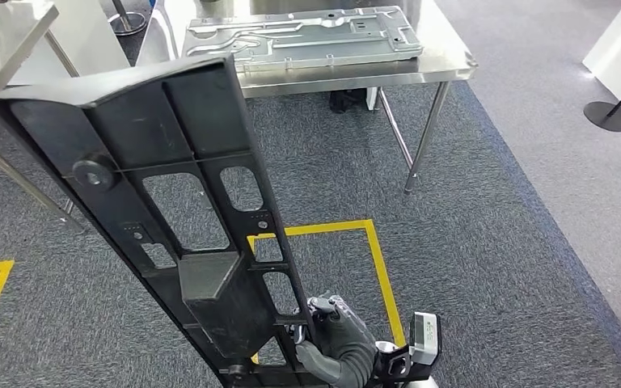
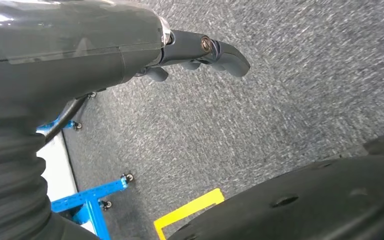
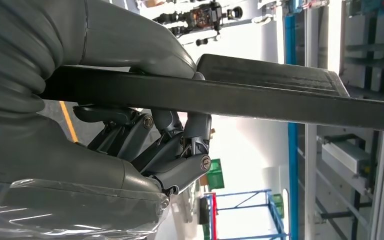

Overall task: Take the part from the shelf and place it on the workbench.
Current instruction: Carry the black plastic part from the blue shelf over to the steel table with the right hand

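Right hand (image 1: 335, 339) grips the near, low end of the part (image 1: 170, 202); its fingers (image 3: 190, 150) are wrapped under the edge with the thumb over the top. The part is a long black ribbed panel with cut-outs, carried in the air, its long axis running from the hand up and away to the left, far end tilted toward the worktop (image 1: 445, 61). Left hand (image 2: 200, 50) hangs over the floor, fingers loosely apart, holding nothing. Grey carpet (image 1: 493, 242) carries yellow tape lines (image 1: 376, 259). Beyond, the steel worktop bears a flat grey metal plate (image 1: 307, 36). A stanchion base (image 1: 609, 115) stands far right. No writing is legible.
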`<state>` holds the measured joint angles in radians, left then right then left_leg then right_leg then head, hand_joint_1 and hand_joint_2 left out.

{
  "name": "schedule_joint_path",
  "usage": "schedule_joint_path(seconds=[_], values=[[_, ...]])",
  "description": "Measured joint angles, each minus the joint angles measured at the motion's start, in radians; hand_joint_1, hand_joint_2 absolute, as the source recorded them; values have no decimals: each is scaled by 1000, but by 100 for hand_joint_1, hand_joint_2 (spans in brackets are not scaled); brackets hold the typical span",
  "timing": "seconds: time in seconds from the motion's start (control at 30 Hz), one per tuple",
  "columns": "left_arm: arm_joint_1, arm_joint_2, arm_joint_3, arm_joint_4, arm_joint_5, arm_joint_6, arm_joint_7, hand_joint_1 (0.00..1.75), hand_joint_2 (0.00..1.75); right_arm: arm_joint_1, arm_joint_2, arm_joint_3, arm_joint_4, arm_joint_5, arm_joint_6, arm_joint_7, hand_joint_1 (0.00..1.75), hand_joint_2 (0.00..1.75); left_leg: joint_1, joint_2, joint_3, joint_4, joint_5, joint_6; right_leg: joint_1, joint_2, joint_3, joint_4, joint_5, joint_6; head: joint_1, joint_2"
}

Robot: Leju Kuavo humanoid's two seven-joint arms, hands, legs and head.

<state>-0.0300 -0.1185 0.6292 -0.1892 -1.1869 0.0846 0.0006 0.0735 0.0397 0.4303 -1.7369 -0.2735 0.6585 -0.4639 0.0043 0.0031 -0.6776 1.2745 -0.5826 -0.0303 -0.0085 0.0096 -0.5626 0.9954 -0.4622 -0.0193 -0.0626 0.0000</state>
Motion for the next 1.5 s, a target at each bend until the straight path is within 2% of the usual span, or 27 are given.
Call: schedule_joint_path(seconds=[0.07, 0.13, 0.23, 0.3, 0.33, 0.4, 0.43, 0.47, 0.5, 0.53, 0.6, 0.67, 0.8, 0.87, 0.93, 0.97, 1.0, 1.03, 1.1, 1.13, 1.17, 1.27, 1.33, 1.37, 1.43, 1.47, 1.5], values=[[3, 0, 0, 0, 1, 0, 1, 0, 175, 0, 0, 0, 2, 0, 0, 0, 175, 175, 3, -4, 61, -137, 74, 2, 0, 12, 5, 3, -4, 5, 0, 0], [5, 1, 0, 0, 0, 0, 2, 0, 175, 0, 0, 0, 3, 0, 0, -1, 175, 175, 2, -11, 111, -246, 115, 11, 3, 21, 4, 8, -8, 13, 0, 0], [4, 0, 0, 0, 0, 0, 2, 0, 175, 0, 0, 0, 3, 0, 0, -2, 175, 175, -1, -13, 116, -265, 118, 31, 5, 24, 0, 10, -9, 30, 0, 0], [4, -1, 0, 0, 0, -1, 1, 0, 175, 0, 0, 0, 2, 0, 0, -2, 175, 175, 2, -11, 118, -270, 121, 43, 3, 16, -9, 36, -28, 42, 0, 0], [4, -2, 0, 0, 0, -2, 0, 0, 175, 0, 0, 0, 2, 0, 0, -2, 175, 175, 4, -9, 119, -273, 122, 49, 2, 10, -27, 76, -53, 47, 0, 0], [4, -2, 0, 0, 0, -3, -1, 0, 175, 0, 0, 0, 2, 0, 0, -3, 175, 175, 3, -5, 117, -273, 122, 54, -1, 1, -93, 212, -121, 55, 0, 0], [4, -2, 0, 0, 0, -4, -2, 0, 175, 1, -1, 0, 2, 0, 0, -3, 175, 175, 2, -3, 116, -273, 121, 54, -2, 0, -124, 274, -143, 58, 0, 0], [5, -2, 0, 0, 0, -5, -2, 0, 175, 1, -1, 0, 2, 0, 0, -3, 175, 175, 1, -2, 116, -272, 121, 54, -3, -1, -141, 306, -146, 59, 0, 0], [5, -2, 0, 0, 0, -7, -3, 0, 175, 1, -1, 0, 2, 0, 0, -3, 175, 175, 1, -1, 117, -272, 121, 54, -4, -2, -137, 297, -130, 58, 0, 0], [5, -2, 0, 0, -1, -8, -4, 0, 175, 1, -1, 0, 2, 0, 0, -3, 175, 175, 1, -1, 118, -272, 120, 53, -4, -3, -112, 245, -97, 55, 0, 0], [4, -2, 0, 0, -1, -9, -5, 0, 175, 1, -1, 0, 2, 0, 0, -3, 175, 175, -1, -1, 123, -271, 117, 49, -2, -7, -39, 99, -32, 46, 0, 0], [4, -2, 0, 0, -2, -10, -5, 0, 175, 1, -1, 0, 1, 0, 0, -5, 175, 175, -2, -1, 124, -270, 116, 40, 4, -9, -3, 18, -10, 35, 0, 0], [3, 1, 0, 0, -8, -12, -5, 0, 175, 5, -1, 0, 0, 0, -2, -12, 175, 175, -3, -2, 120, -258, 103, 17, 2, -4, 3, 1, -7, 13, 0, 0], [1, 3, 0, 0, -9, -13, -5, 0, 175, 6, 0, 0, -1, 0, -2, -14, 175, 175, -2, -5, 79, -171, 54, 10, -2, -4, 8, -5, -5, 4, 0, 0], [-4, 3, 0, 0, -9, -13, -6, 0, 175, 9, -1, 0, -1, 1, -2, -15, 175, 175, -1, -7, 10, -35, -5, 4, -1, -4, 9, -5, -7, 0, 0, 0], [-6, 3, 0, 0, -9, -13, -6, 0, 175, 11, -1, 0, -1, 1, -2, -15, 175, 175, -1, -7, -15, 9, -14, 2, 0, -3, 10, -4, -9, -2, 0, 0], [-7, 3, 0, 0, -9, -13, -5, 0, 175, 12, -1, 0, -1, 1, -2, -15, 175, 175, -1, -7, -23, 18, -3, 2, 1, -2, 12, -3, -10, -2, 0, 0], [-7, 3, 0, 0, -9, -13, -5, 0, 175, 13, -1, 0, -1, 1, -2, -15, 175, 175, -1, -7, -10, -15, 27, 2, 1, 1, 15, -2, -13, -1, 0, 0], [-4, 4, 0, 0, -8, -13, -4, 0, 175, 13, -1, 0, -1, 1, -1, -16, 175, 175, 0, -7, 52, -152, 101, 6, 2, 7, 23, 1, -21, 5, 0, 0], [-2, 4, 0, 0, -8, -13, -4, 0, 175, 13, -1, 0, -1, 1, -1, -16, 175, 175, -1, -8, 80, -211, 122, 10, 4, 9, 25, 3, -25, 9, 0, 0], [-1, 4, 0, 0, -8, -13, -5, 0, 175, 13, -1, 0, -1, 1, -1, -17, 175, 175, -2, -9, 96, -246, 130, 16, 6, 10, 25, 5, -28, 14, 0, 0], [-1, 3, 0, 0, -8, -13, -8, 0, 175, 12, -1, 0, -2, 1, -1, -17, 175, 175, -3, -13, 102, -265, 127, 34, 6, 11, 24, 7, -33, 30, 0, 0], [-1, 2, 0, 0, -8, -13, -9, 0, 175, 9, -1, 0, -5, 1, -1, -17, 175, 175, 0, -11, 108, -270, 127, 45, 5, 6, 10, 45, -56, 42, 0, 0], [-1, 1, 0, 0, -8, -13, -9, 0, 175, 8, -1, 0, -6, 1, -2, -17, 175, 175, 1, -9, 110, -272, 126, 50, 3, 3, -14, 95, -82, 47, 0, 0], [0, 1, 0, 0, -9, -13, -9, 0, 175, 8, -1, 0, -7, 1, -3, -17, 175, 175, 0, -7, 112, -272, 121, 56, 0, 0, -92, 236, -140, 52, 0, 0], [0, 1, 0, 0, -9, -13, -9, 0, 175, 8, -1, 0, -7, 1, -4, -17, 175, 175, -1, -7, 113, -271, 119, 57, -1, -1, -125, 289, -153, 53, 0, 0], [0, 1, 0, 0, -9, -13, -9, 0, 175, 9, -1, 0, -7, 1, -5, -16, 175, 175, -1, -7, 116, -271, 117, 57, -2, -2, -141, 307, -145, 53, 0, 0]])
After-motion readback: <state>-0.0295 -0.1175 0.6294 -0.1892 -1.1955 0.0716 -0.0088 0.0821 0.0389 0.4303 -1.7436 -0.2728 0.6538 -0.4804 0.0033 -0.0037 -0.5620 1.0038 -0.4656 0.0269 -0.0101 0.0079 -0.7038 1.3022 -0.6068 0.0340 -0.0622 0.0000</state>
